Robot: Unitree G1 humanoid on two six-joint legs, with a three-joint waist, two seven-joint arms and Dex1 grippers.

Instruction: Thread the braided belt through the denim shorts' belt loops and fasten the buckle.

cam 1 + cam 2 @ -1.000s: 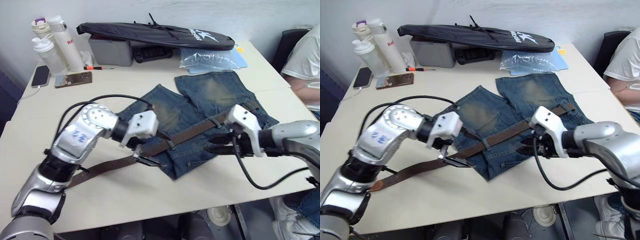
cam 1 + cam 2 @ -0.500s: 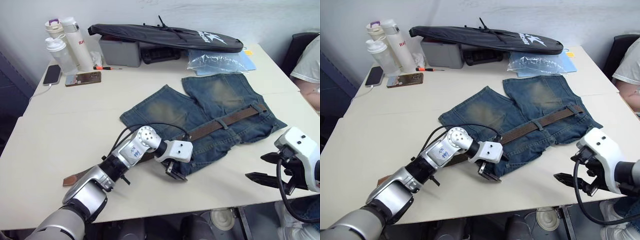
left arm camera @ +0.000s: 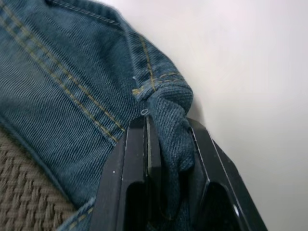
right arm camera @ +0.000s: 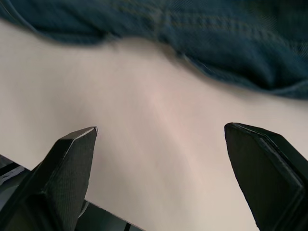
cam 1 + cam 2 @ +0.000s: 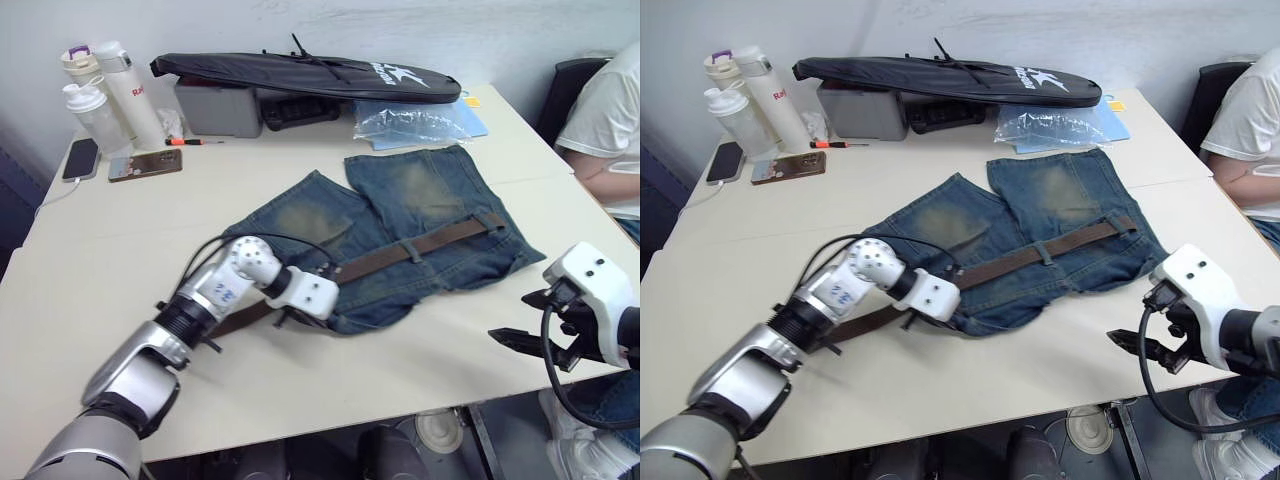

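1. With the dark-brown braided belt lying along the waistband of the faded blue denim shorts on the cream table, threading judged partly done: strap passing under at least two blue denim belt loops, one mid-waistband, one near the robot's right end.
2. Belt tail trailing off the shorts toward the robot's left, under the left arm; silver buckle not made out, fastening judged still to do.
3. Left gripper pressed together on a bunched fold of denim at the near waistband corner, belt weave just beside it.
4. Right gripper spread wide, holding nothing, over bare table near the shorts' edge.
5. Counted: one belt, one pair of shorts, two loops seen threaded, others cannot be told.
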